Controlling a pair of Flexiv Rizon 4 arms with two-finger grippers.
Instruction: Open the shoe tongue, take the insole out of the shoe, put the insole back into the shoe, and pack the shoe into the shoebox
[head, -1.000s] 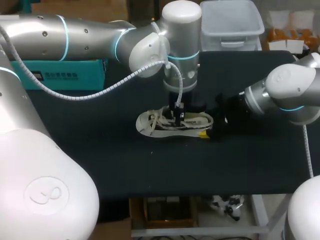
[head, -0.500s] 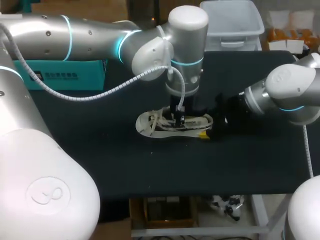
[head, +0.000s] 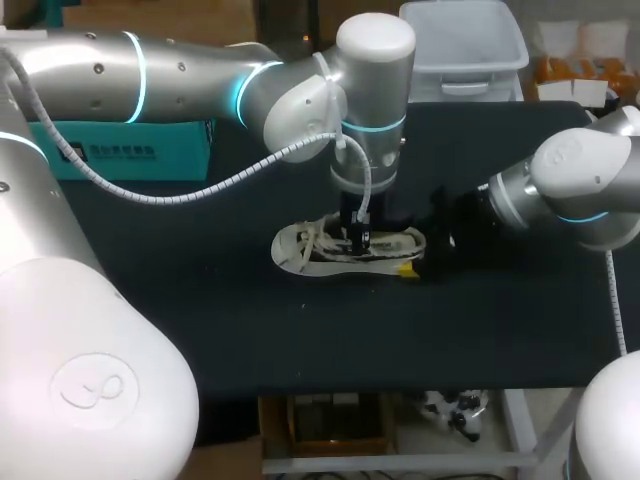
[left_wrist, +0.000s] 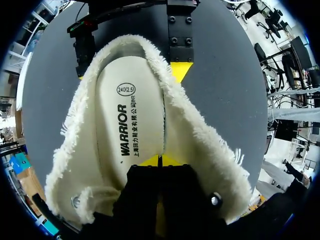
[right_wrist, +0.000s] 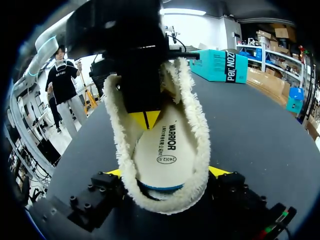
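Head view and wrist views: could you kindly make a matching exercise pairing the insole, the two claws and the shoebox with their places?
1 insole
2 left claw
3 right claw
4 shoebox

A clamping the shoe's heel from both sides
B lying inside the shoe
C teal, at the table's far left
D tips together, pointing down at the insole

Pairs: 1-B; 2-D; 3-A; 4-C

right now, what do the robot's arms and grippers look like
Both the left arm and the right arm are rounded silver-white tubes with glowing cyan rings at the joints. A white ribbed cable loops along the left arm. The left gripper and the right gripper have black, blocky bodies with bright yellow fingertips.
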